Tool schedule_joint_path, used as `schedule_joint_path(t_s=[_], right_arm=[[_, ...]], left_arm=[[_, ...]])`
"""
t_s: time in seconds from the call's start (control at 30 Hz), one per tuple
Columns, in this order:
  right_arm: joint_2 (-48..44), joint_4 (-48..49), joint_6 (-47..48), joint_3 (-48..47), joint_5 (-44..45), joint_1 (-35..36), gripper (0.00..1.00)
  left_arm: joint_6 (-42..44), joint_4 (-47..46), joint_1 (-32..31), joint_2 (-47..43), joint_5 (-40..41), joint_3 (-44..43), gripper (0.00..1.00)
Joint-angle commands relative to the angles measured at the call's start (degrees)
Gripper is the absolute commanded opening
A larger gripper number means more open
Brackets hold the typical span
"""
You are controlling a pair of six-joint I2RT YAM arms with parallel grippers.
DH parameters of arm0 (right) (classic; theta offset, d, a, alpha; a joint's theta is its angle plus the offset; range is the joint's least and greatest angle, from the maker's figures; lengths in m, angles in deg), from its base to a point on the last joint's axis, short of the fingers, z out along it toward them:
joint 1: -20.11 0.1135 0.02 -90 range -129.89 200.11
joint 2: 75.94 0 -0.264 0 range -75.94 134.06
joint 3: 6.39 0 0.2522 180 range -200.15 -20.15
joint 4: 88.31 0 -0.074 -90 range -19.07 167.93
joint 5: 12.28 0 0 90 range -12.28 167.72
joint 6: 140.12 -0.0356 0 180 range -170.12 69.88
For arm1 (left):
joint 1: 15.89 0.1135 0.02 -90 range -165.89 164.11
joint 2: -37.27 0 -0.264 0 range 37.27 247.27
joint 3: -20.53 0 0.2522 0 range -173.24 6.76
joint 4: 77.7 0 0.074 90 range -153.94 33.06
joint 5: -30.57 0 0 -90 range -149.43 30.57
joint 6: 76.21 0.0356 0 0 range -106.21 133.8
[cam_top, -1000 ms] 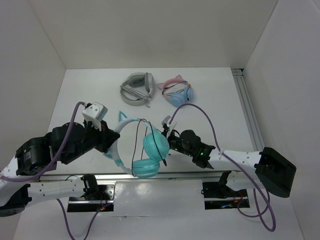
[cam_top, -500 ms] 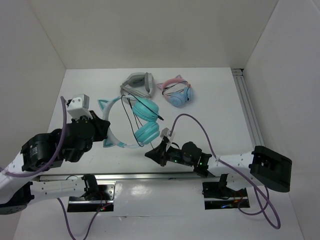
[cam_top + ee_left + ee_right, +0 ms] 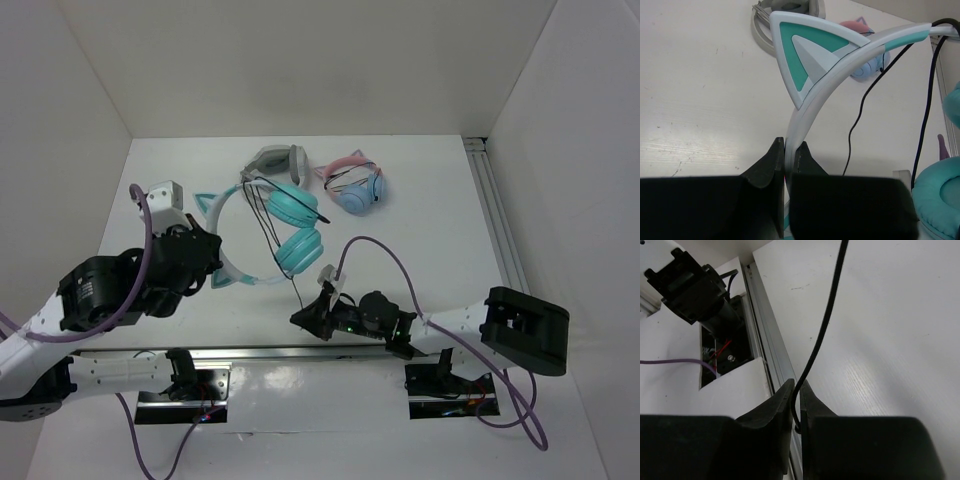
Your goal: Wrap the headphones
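left gripper (image 3: 788,164): closed on headband (image 3: 816,99)
right gripper (image 3: 796,407): pinched cable (image 3: 826,322) by front rail (image 3: 769,356)
headphones (image 3: 299,248): left of centre, just before grey pair (image 3: 272,172)

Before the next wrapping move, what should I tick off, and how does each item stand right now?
1. Left pincer shut on the headband of the teal headphones: ok.
2. Right pincer shut on the black cable: ok.
3. Cable wound round the headphones: partly; some turns cross the headband, and the rest runs down to the right pincer.
4. Headband apart from the grey headphones: cannot tell; they meet or overlap in the top view.
5. Pink cat-ear headphones apart from the teal ones and the cable: ok.
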Motion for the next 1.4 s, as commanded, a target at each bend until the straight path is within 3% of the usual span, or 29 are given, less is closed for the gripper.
schedule_joint_path(t_s=[0.0, 0.23, 0.27, 0.37, 0.5, 0.63, 0.8, 0.9, 0.97, 1.13, 1.2, 1.37], right_arm=[[0.66, 6.48, -0.41, -0.19, -0.37, 0.54, 0.16], [3.9, 8.23, -0.41, -0.71, -1.42, 1.77, 0.19], [3.91, 8.24, -0.41, -0.71, -1.42, 1.77, 0.13], [5.14, 8.24, -0.94, -1.24, -1.42, 1.77, 0.12], [6.28, 9.11, -0.94, -1.86, -1.42, 2.3, 0.18], [7.51, 9.13, -1.46, -1.86, -0.29, 3.09, 0.02], [4.01, -1.84, -0.94, -5.01, 11.72, 12.72, 0.0], [0.15, -7.55, -0.32, -6.24, 20.15, 19.34, 0.0], [-1.53, -11.43, 0.47, -8.61, 23.96, 22.32, 0.0], [-3.65, -27.84, 4.59, -19.31, 38.54, 32.43, 0.0], [-2.87, -35.48, 5.65, -23.11, 46.08, 36.46, 0.0], [0.12, -50.25, 7.05, -36.98, 55.94, 41.23, 0.0]], left_arm=[[-3.73, -4.52, -0.11, -1.68, 3.11, -3.05, 0.0], [-3.73, -4.52, -0.11, -1.69, 3.11, -2.52, 0.0], [-3.73, -4.52, -0.11, -1.69, 3.11, -2.0, 0.0], [-4.26, -4.52, -0.11, -1.69, 3.11, -1.47, 0.0], [-4.26, -4.52, -0.11, -2.21, 3.11, -1.47, 0.0], [-6.45, -1.54, -0.11, -2.21, 5.47, -1.47, 0.0], [-17.42, 8.21, -0.11, -0.2, 9.44, -1.47, 0.0], [-21.57, 11.57, 3.57, -0.19, 9.44, 0.9, 0.0], [-18.69, 9.21, 6.55, -0.19, 8.74, 2.13, 0.0], [-2.35, -5.09, 12.8, -0.19, 4.27, 8.63, 0.0], [5.8, -8.98, 16.83, 0.33, -1.68, 11.0, 0.0], [16.91, -17.17, 19.05, 0.34, -8.92, 16.19, 0.0]])
